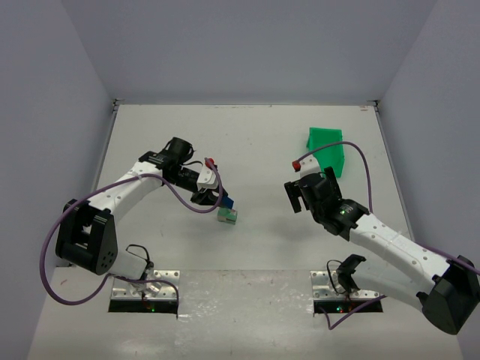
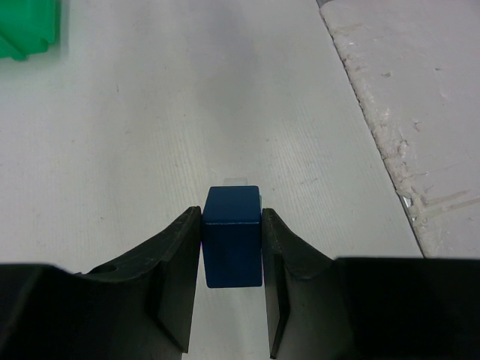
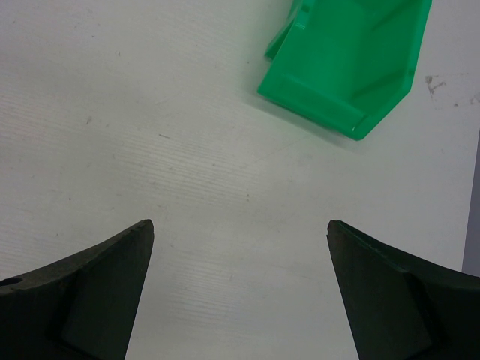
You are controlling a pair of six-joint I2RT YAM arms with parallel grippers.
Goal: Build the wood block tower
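The table (image 1: 247,142) runs out of frame at the near edge of the top view, and each wrist view shows only a patch of it. The green bin (image 1: 328,150) stands at the far right. The right wrist view cuts off its upper part, and the left wrist view shows only one corner of it.

The right end effector (image 3: 240,223) hangs over bare table just near of the bin. Its fingers are spread wide, holding and touching nothing.

The left end effector (image 2: 232,215), left of centre, is pinching the dark blue block (image 2: 232,240) by two opposite sides. Only the block's top and one face show, so its full shape is hard to make out.

From above, the light green block (image 1: 227,217) shows directly under the blue one. Whether the two touch I cannot tell, since the blue block and the fingers cover the place where they would meet.
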